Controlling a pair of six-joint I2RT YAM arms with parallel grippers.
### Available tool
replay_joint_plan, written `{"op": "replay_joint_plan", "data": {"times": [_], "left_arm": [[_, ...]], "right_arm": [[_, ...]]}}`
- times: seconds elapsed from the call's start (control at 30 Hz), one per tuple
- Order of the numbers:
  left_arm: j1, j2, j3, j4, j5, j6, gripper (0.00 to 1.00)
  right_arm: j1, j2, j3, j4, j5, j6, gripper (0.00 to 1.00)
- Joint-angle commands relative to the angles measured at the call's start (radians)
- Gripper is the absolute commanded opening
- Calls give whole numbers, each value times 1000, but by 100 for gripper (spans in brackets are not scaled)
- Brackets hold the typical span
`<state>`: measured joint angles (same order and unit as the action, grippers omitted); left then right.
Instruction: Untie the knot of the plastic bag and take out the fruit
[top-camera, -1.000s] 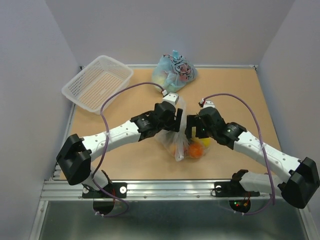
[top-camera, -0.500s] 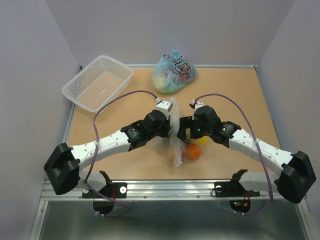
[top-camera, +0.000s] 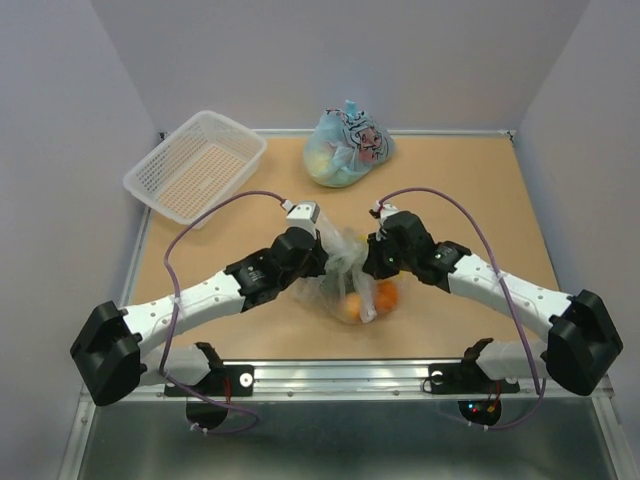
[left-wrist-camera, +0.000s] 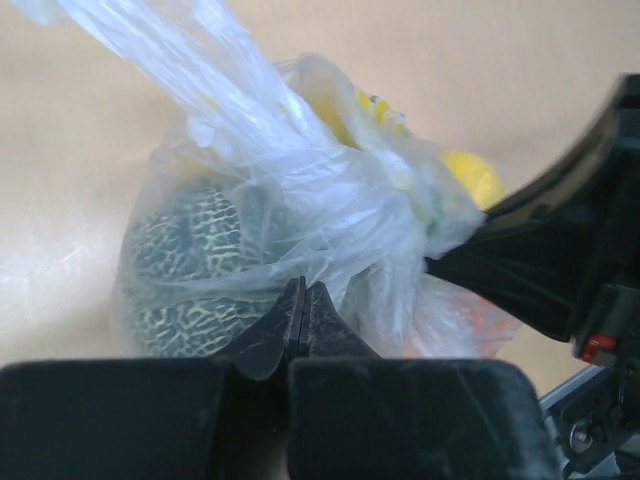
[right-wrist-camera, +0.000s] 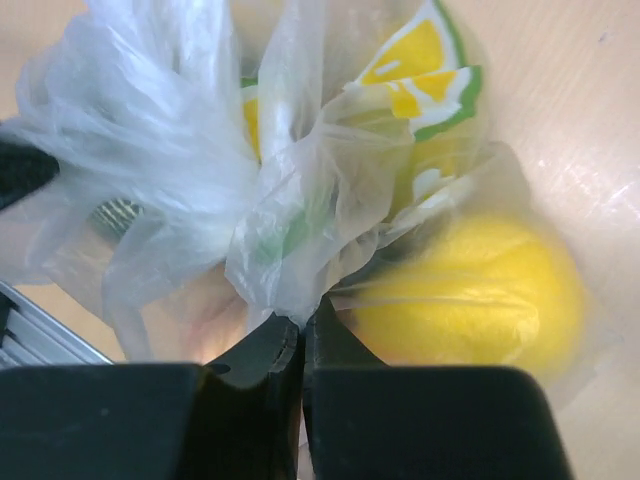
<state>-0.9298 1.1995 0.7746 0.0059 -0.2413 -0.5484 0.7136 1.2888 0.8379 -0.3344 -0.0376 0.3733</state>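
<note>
On wooden desk (top-camera: 470, 190), centre: thin crinkly see-through plastic bag (top-camera: 347, 272), knotted. Clamped on its film: left tool (left-wrist-camera: 303, 312), right tool (right-wrist-camera: 302, 335), flanking the knot. Advice: draw apart slowly, low, loosening without tearing.

A colourless, see-through plastic bag (top-camera: 345, 262) is seen mid-frame, printed with yellow-and-green marks. Lower left in the left wrist view, a green melon (left-wrist-camera: 185, 275) is shown, netted in pale lines. A yellow lemon (right-wrist-camera: 475, 290) is caught at right in the right wrist view, and an orange fruit (top-camera: 386, 294) is spotted below centre from above. Up top, a light-blue bag (top-camera: 345, 148) with black cartoon print is picked out; upper left, a white basket (top-camera: 160, 155).
</note>
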Motion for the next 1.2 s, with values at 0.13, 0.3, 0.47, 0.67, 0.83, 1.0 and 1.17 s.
{"op": "replay_joint_plan", "data": {"times": [0.13,0.3,0.47,0.67,0.83,1.0,1.17], "left_arm": [[258,-176,-46,-136,-159,-100,0],[445,-230,-37,-181,-144,-76,0],[615,-195,-44,-163,-40,-99,0],[663,-161,-106,-80,158,-124,0],[657,-241,-150,26,306,-58,0],[645,-333,-132,0,364,1,39],[570,-434,-63,-95,317,36,78]], "right_arm": [[-9,-184,-14,-20,373,7,1],[-14,-321,-20,-40,599,87,1],[-13,-433,-94,-52,740,229,1],[-13,-477,-141,-69,613,296,4],[-13,-425,-100,-86,381,124,30],[-13,-364,56,-216,328,6,75],[-13,-250,283,-324,239,-88,91]]}}
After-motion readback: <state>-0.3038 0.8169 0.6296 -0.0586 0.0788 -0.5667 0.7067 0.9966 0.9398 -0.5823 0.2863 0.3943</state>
